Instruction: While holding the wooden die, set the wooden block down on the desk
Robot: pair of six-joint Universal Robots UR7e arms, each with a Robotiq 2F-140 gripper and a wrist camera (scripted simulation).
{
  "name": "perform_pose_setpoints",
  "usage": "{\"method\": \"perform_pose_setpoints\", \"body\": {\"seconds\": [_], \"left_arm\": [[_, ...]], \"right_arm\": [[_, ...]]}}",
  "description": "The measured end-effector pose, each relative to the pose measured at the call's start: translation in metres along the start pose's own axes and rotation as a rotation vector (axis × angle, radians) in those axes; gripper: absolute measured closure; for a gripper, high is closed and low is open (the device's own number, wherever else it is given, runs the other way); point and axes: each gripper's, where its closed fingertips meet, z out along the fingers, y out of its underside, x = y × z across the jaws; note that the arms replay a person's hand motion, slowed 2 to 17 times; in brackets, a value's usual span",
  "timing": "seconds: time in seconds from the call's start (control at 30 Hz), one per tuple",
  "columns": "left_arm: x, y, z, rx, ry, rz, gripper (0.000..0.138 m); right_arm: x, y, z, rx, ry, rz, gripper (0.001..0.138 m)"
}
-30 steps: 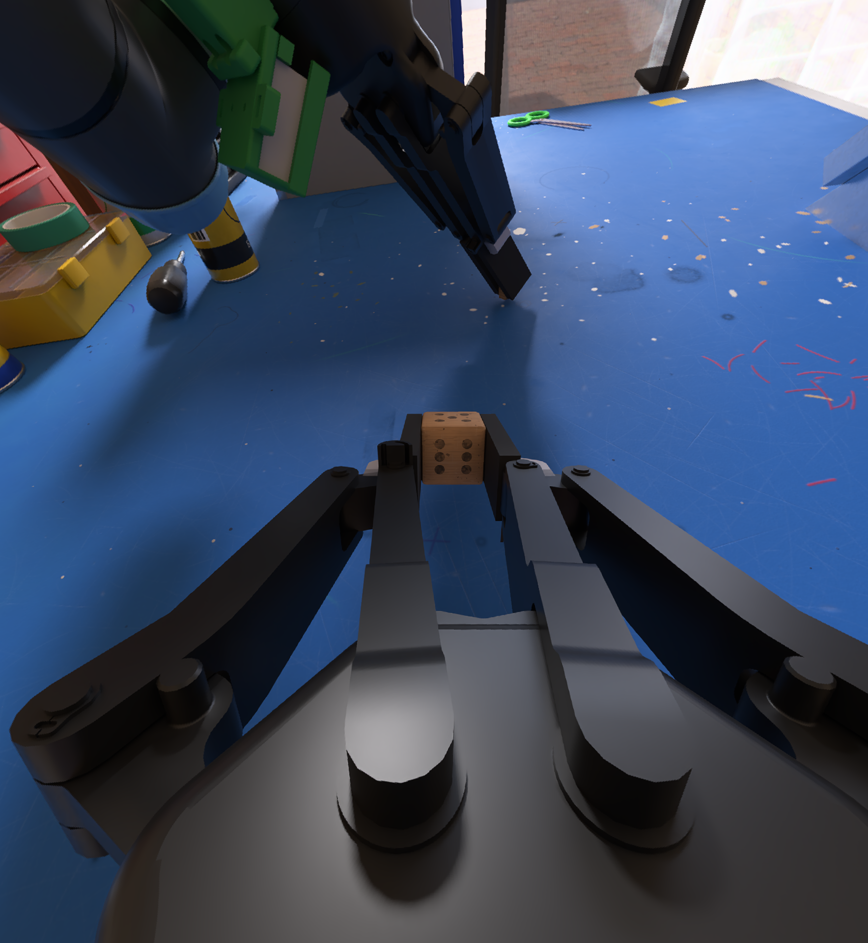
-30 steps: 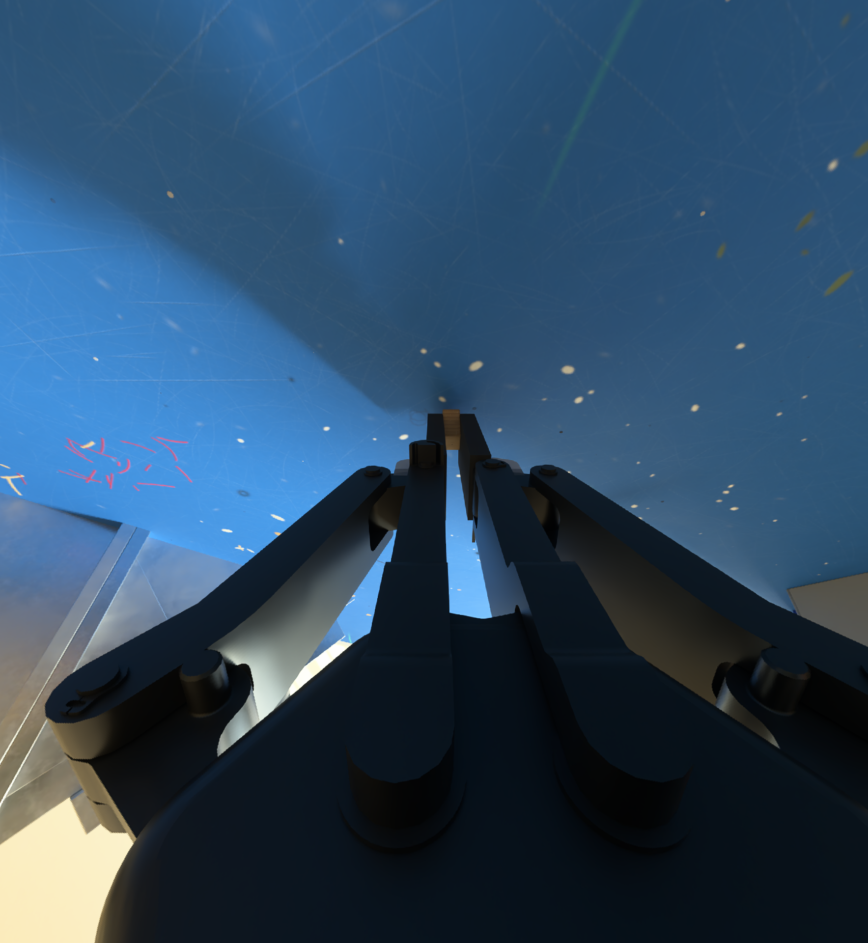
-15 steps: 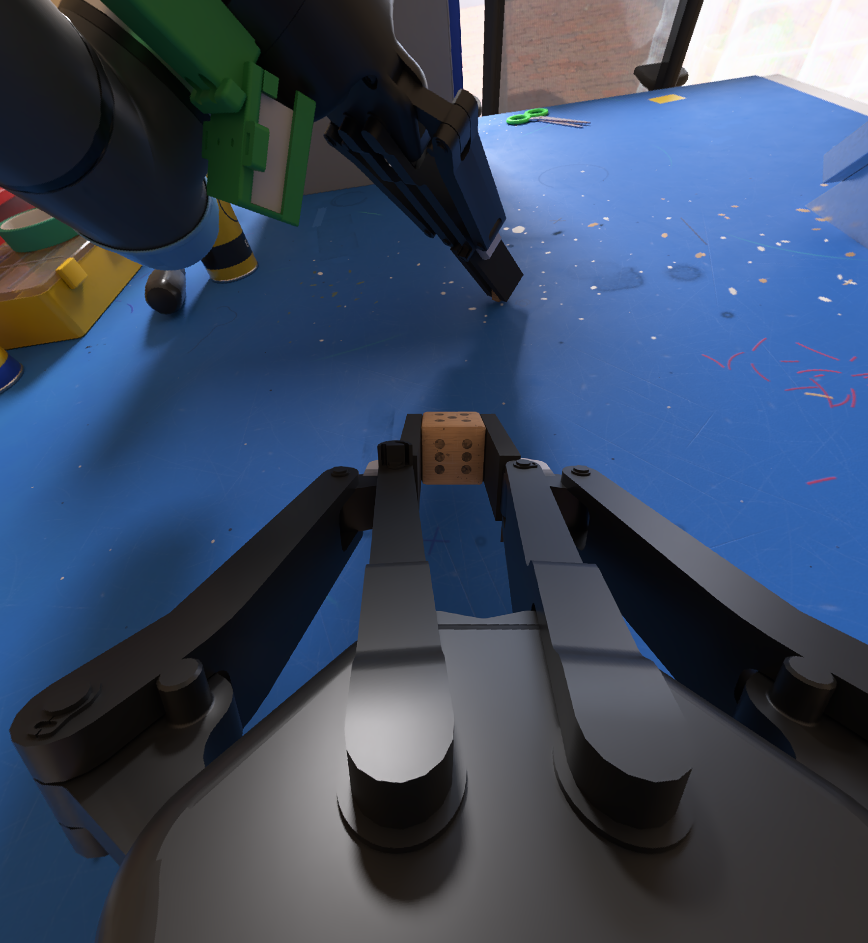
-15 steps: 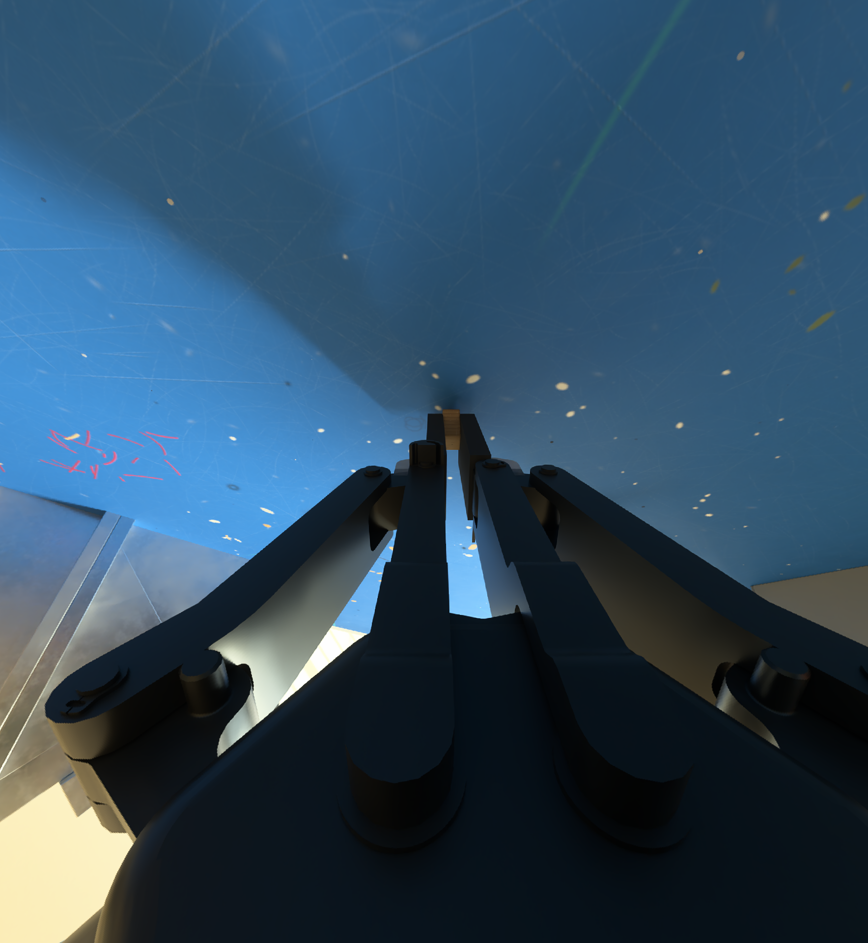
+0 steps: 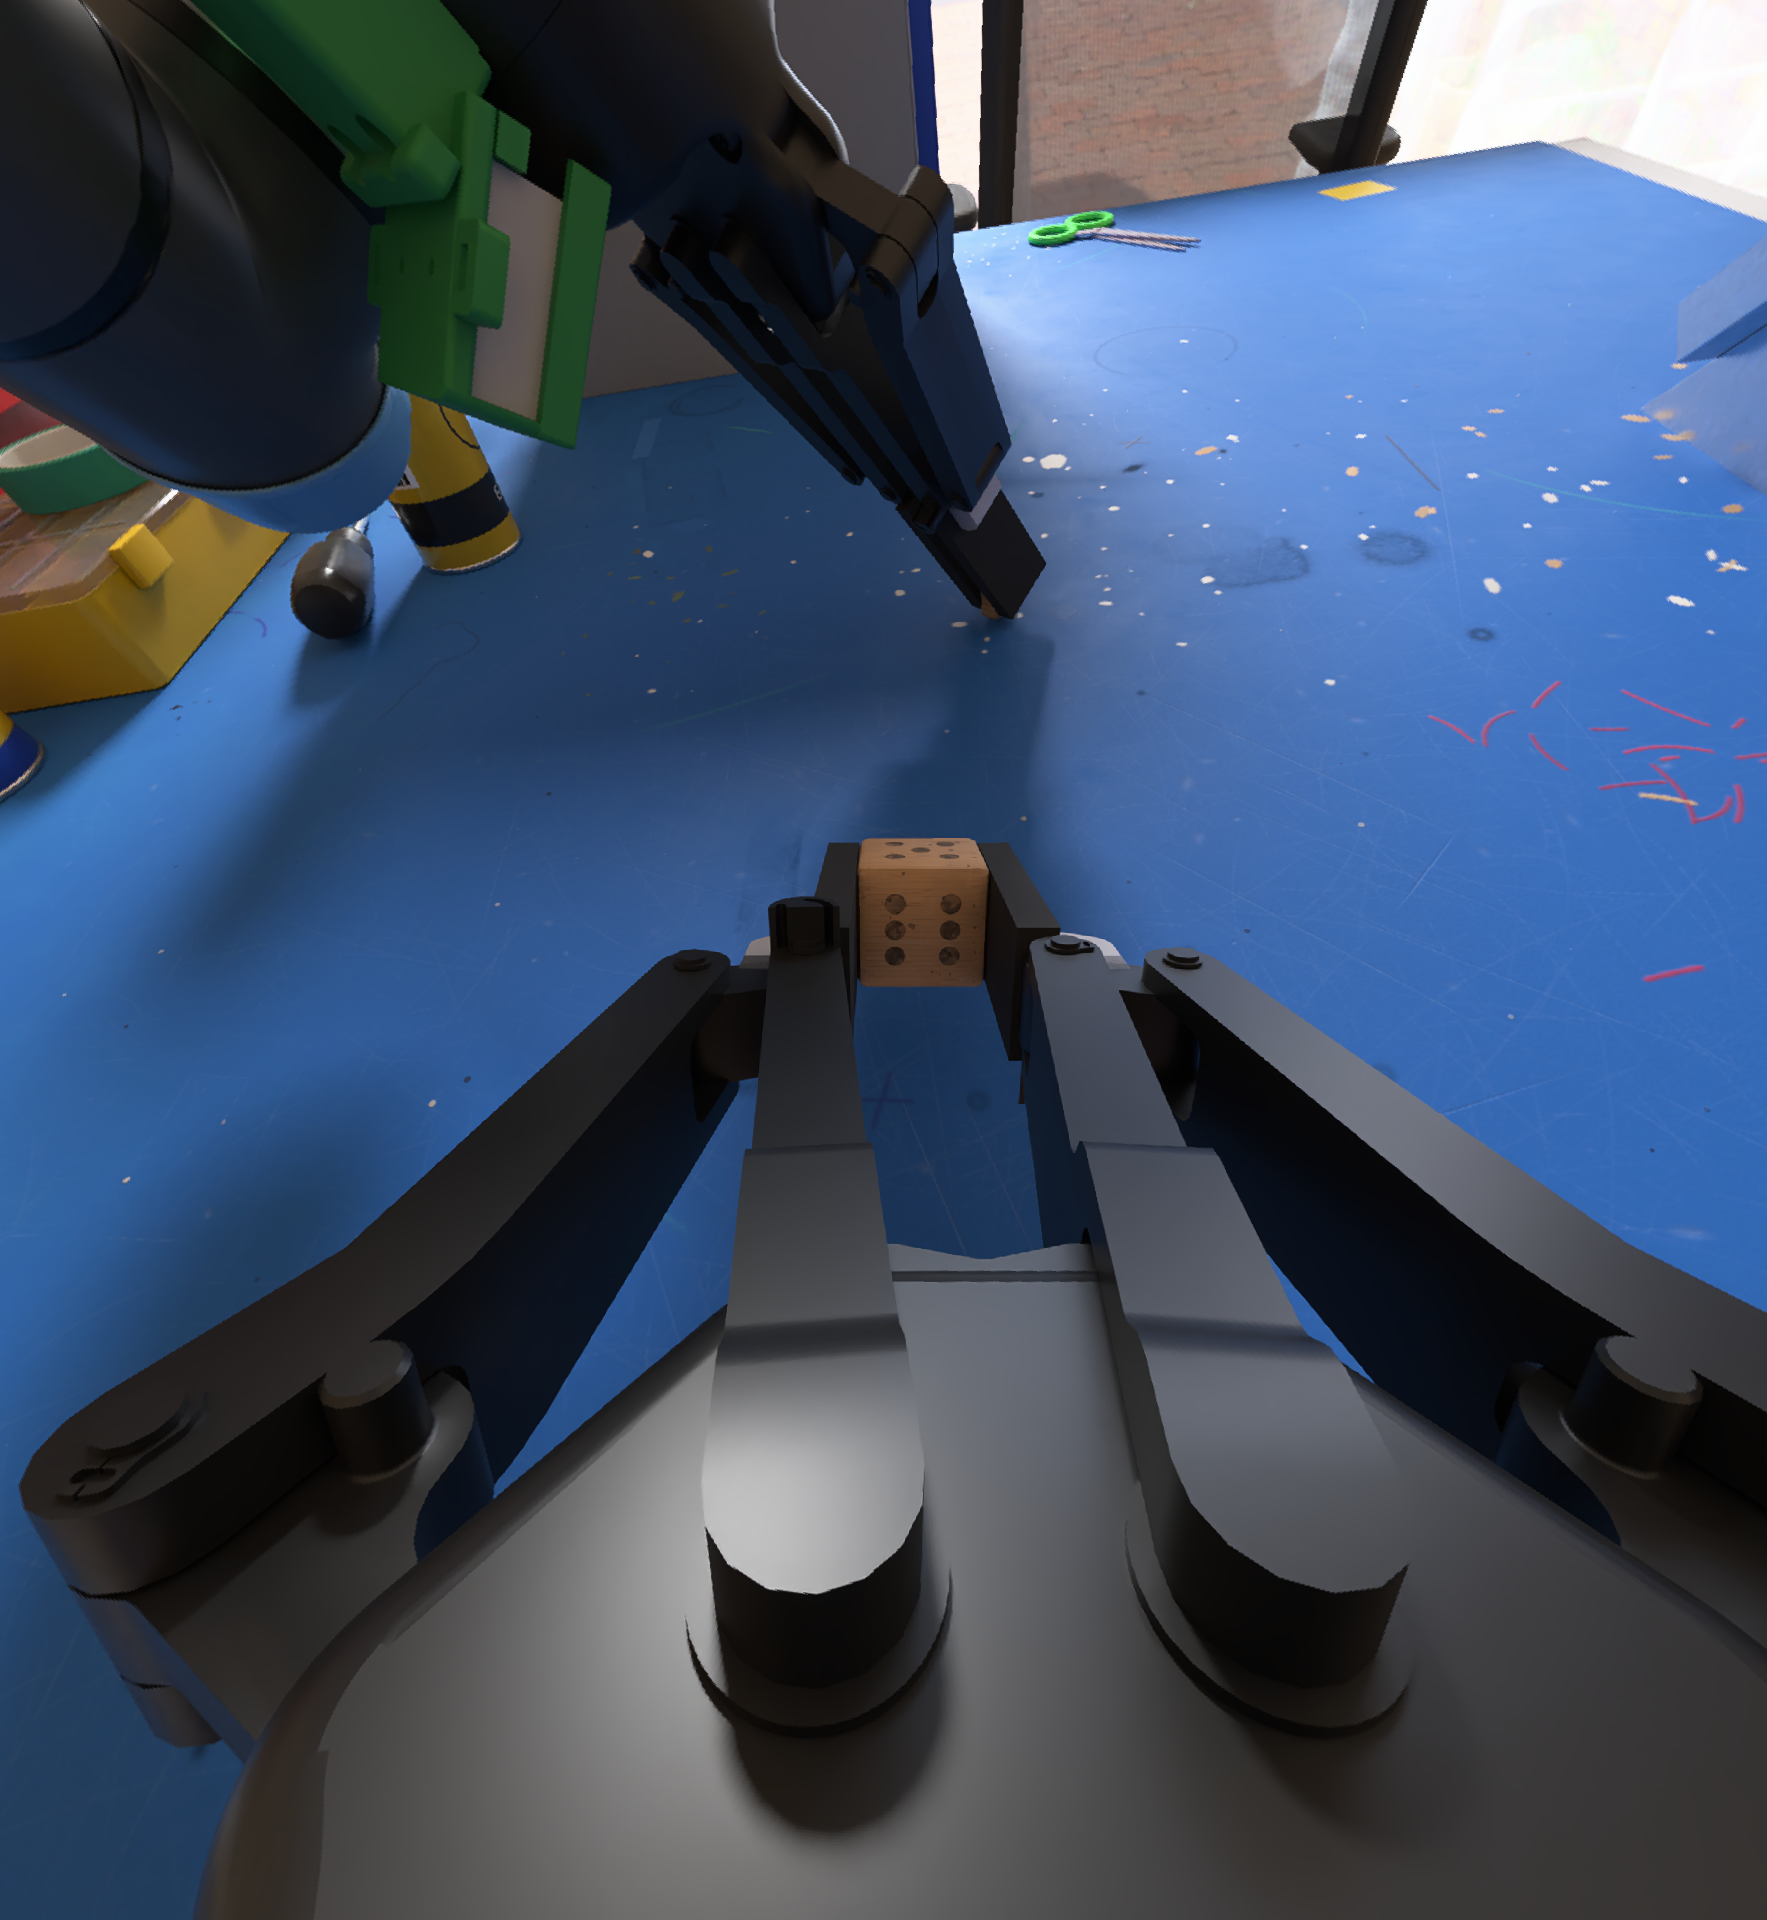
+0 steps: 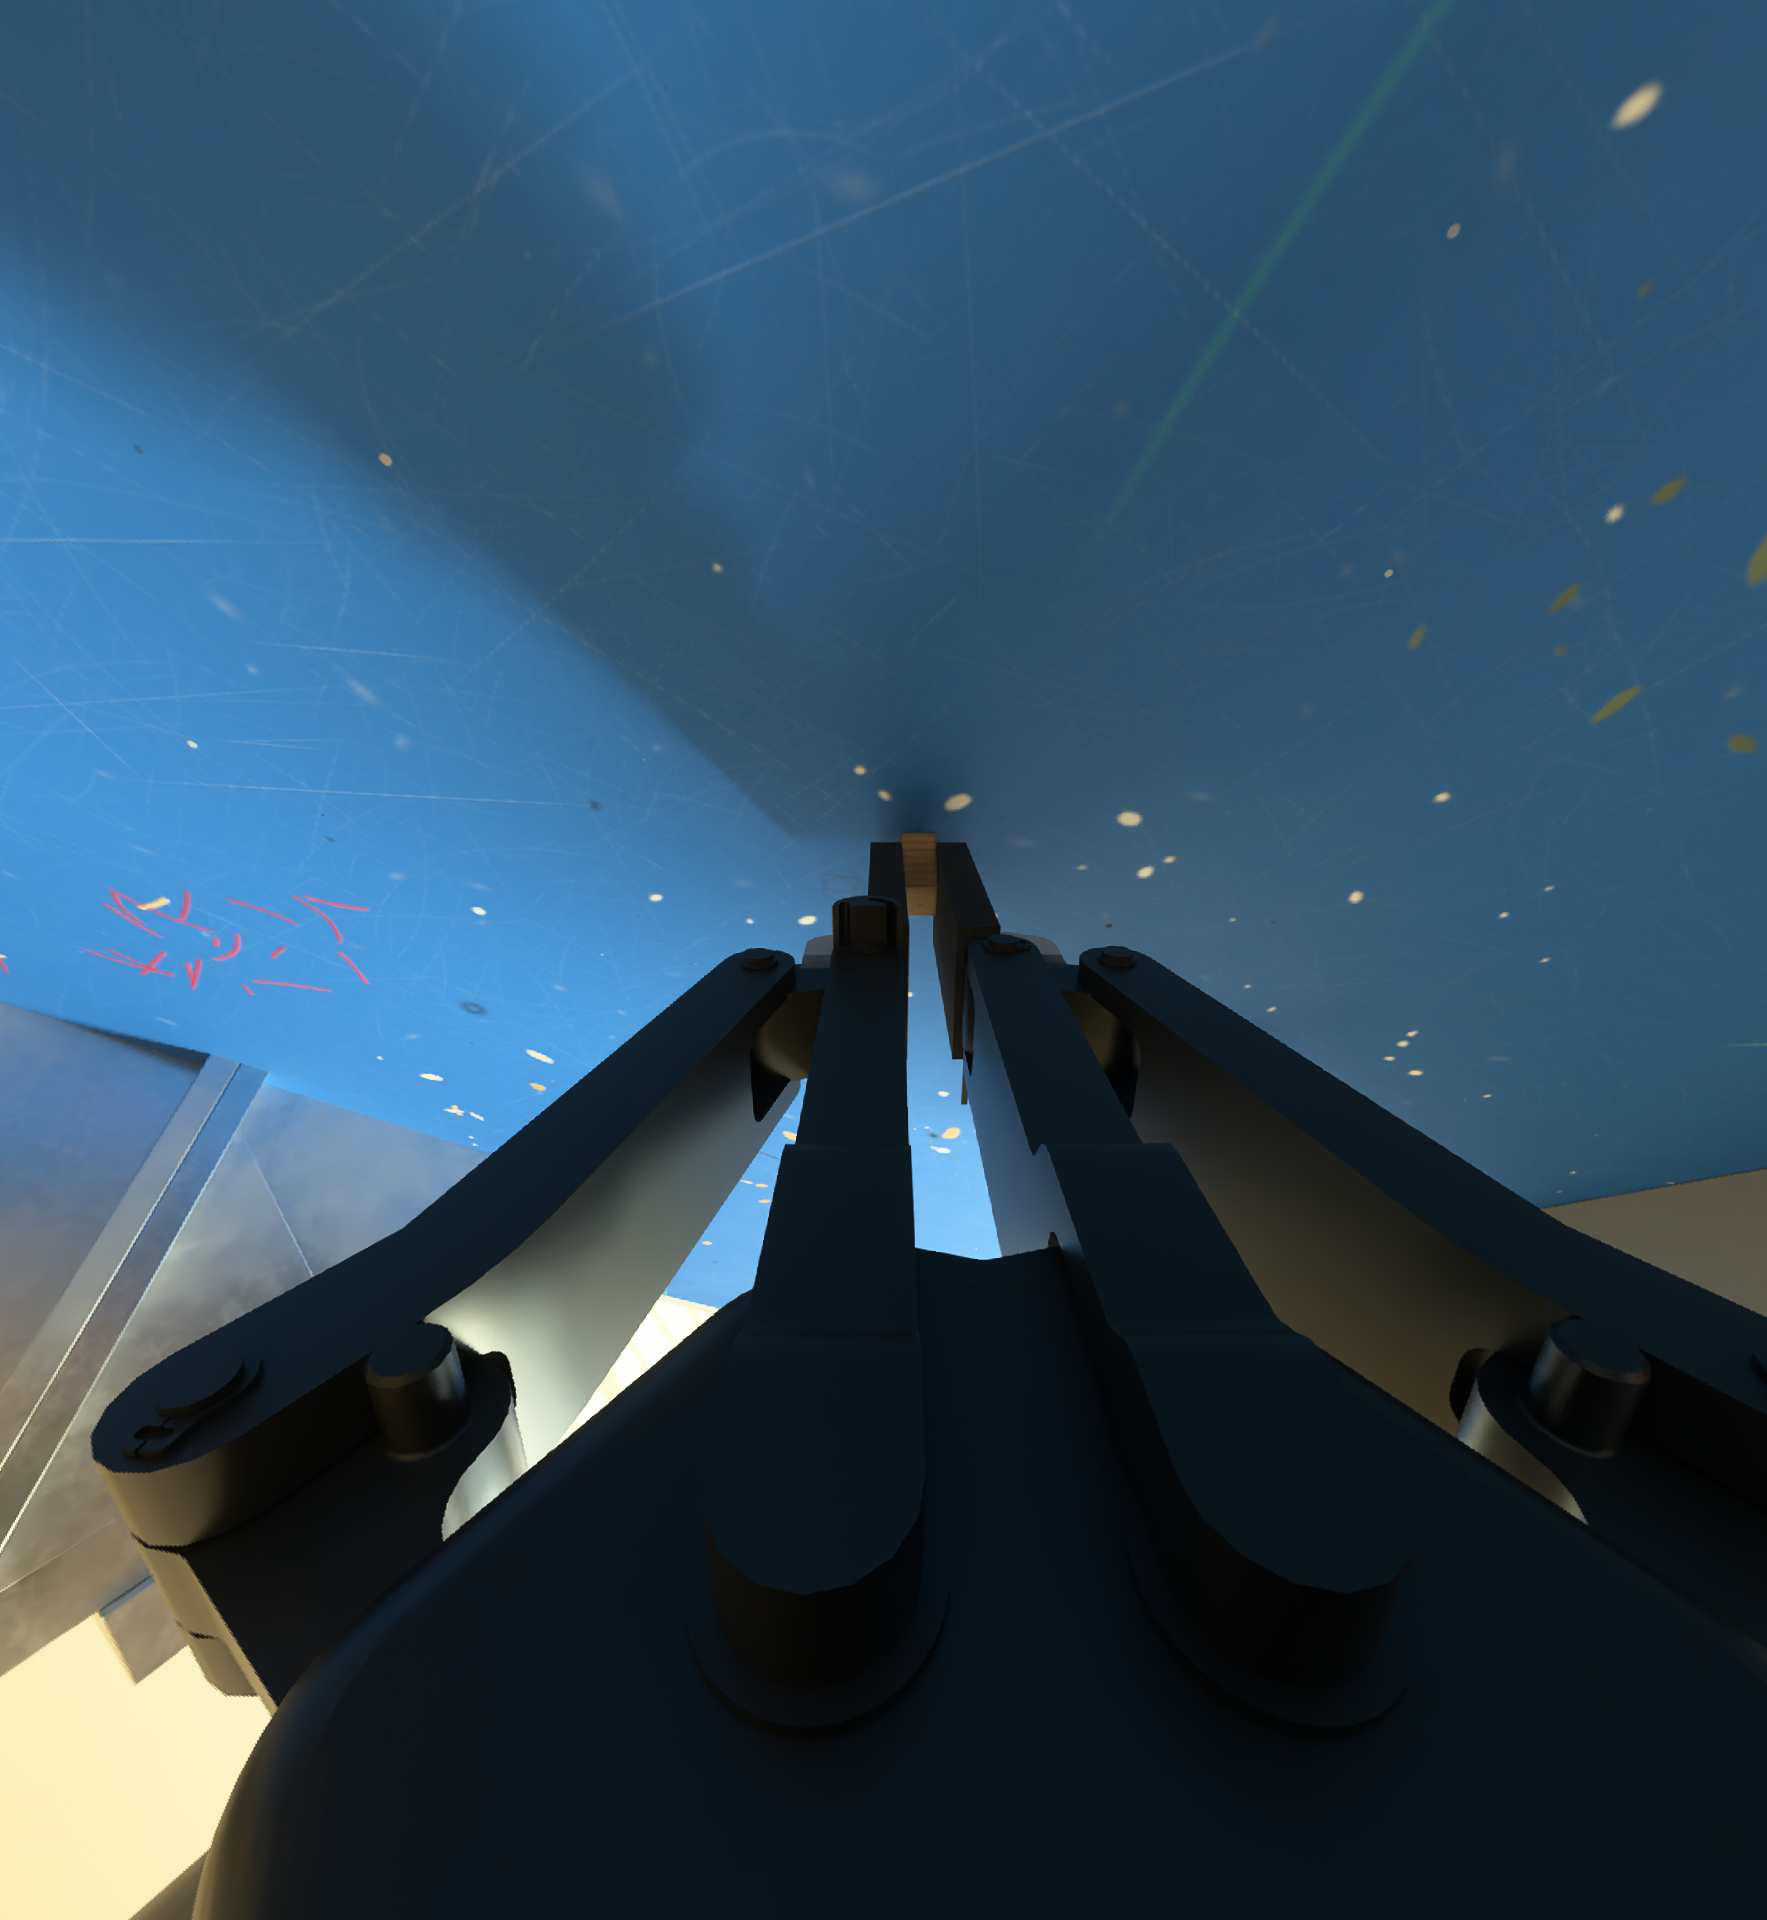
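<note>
Jaws of left gripper [image 5: 920, 914] clamp pip-marked wooden die [image 5: 920, 925]

A workshop: scratched, paint-flecked blue bench [image 5: 1274, 935], yellow parts case [image 5: 79, 613], green tape roll [image 5: 48, 468], scissors [image 5: 1097, 229].

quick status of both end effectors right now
left end effector: shut on the wooden die
right end effector: shut on the wooden block

Legible text: none. Yellow-and-black can [image 5: 453, 499] bears a label, too small to read. Wooden die [image 5: 920, 925] shows pips only: six facing, five on top.
</note>
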Motion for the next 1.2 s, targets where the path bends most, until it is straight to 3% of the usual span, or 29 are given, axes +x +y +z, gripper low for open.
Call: {"method": "perform_pose_setpoints", "body": {"seconds": [0.83,1.2], "left_arm": [[0.001,0.001,0.001,-0.006,0.002,0.006,0.108],[0.001,0.001,0.0,-0.004,0.002,0.007,0.108]], "right_arm": [[0.003,-0.006,-0.008,0.115,0.043,0.005,0.121],[0.006,0.0,-0.016,0.232,0.072,0.031,0.121]]}}
